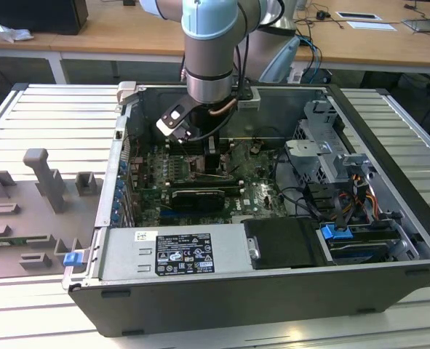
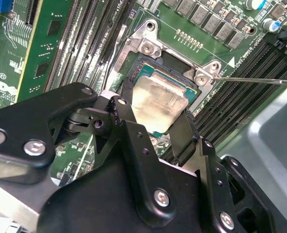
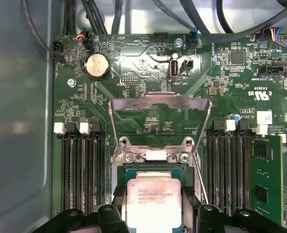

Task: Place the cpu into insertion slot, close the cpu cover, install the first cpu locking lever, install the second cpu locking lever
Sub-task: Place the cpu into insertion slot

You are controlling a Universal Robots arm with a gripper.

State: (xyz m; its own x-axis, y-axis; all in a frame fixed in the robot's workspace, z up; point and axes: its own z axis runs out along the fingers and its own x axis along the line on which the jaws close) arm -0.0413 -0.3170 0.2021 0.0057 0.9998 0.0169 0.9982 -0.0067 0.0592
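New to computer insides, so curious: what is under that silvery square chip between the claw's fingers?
The cpu lies over the insertion slot; only the slot's dark rim shows around it. The chip covers whatever is directly beneath.

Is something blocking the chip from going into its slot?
Nothing visible does. The cpu cover is flipped up, clear of the socket, and the cpu is right at it, by the gripper.
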